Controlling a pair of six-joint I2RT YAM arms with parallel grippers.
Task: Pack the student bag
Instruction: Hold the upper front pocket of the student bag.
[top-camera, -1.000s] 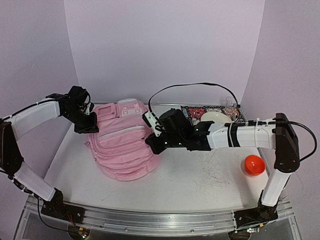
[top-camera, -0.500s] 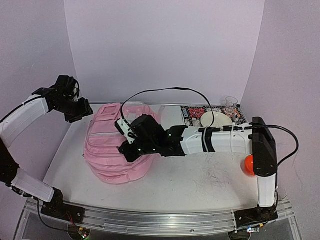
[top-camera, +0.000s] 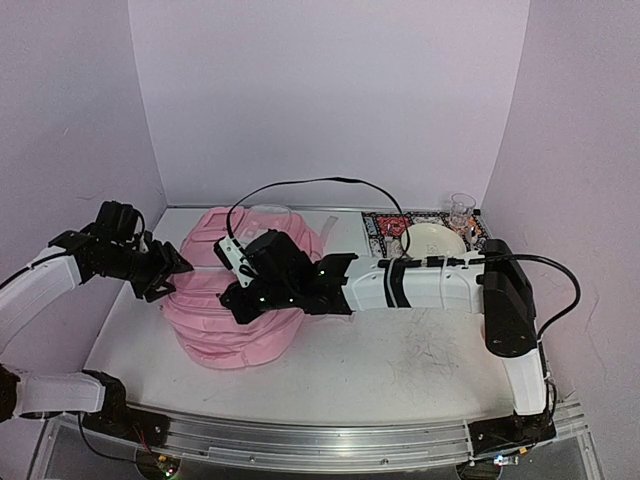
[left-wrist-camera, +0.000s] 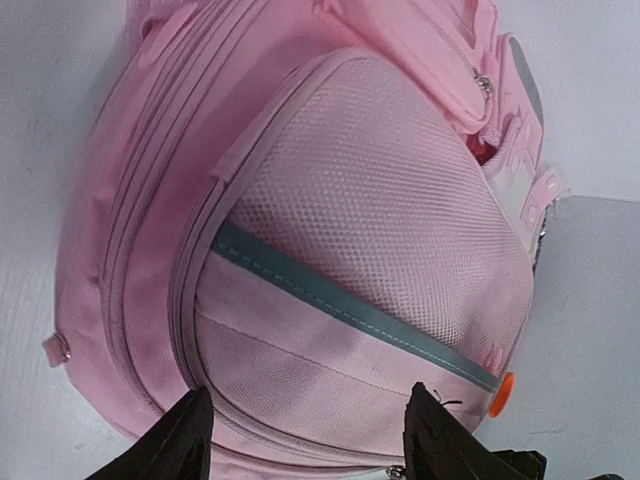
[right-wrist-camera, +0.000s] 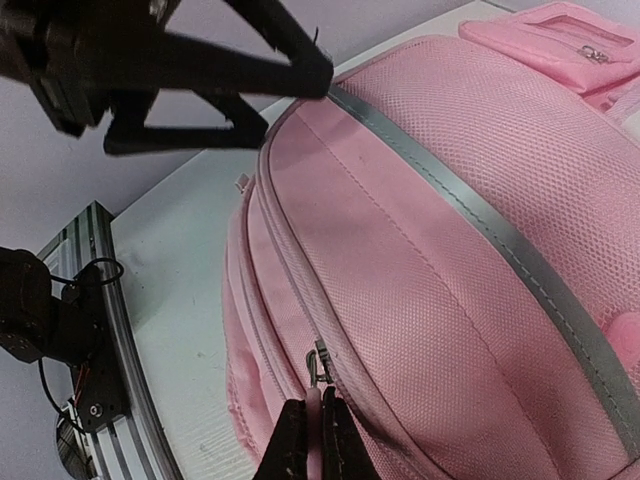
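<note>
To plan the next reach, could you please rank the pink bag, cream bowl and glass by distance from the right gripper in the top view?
1. pink bag, touching the right gripper, left of centre.
2. cream bowl, back right.
3. glass, back right corner.

Left end effector (left-wrist-camera: 310, 392) spread open, arm bent; right end effector (right-wrist-camera: 314, 408) pinched shut, arm stretched leftward.

A robotics lab booth: plain lilac walls (top-camera: 330, 90) boxing a white table (top-camera: 400, 360) with aluminium rail (top-camera: 300, 440).
</note>
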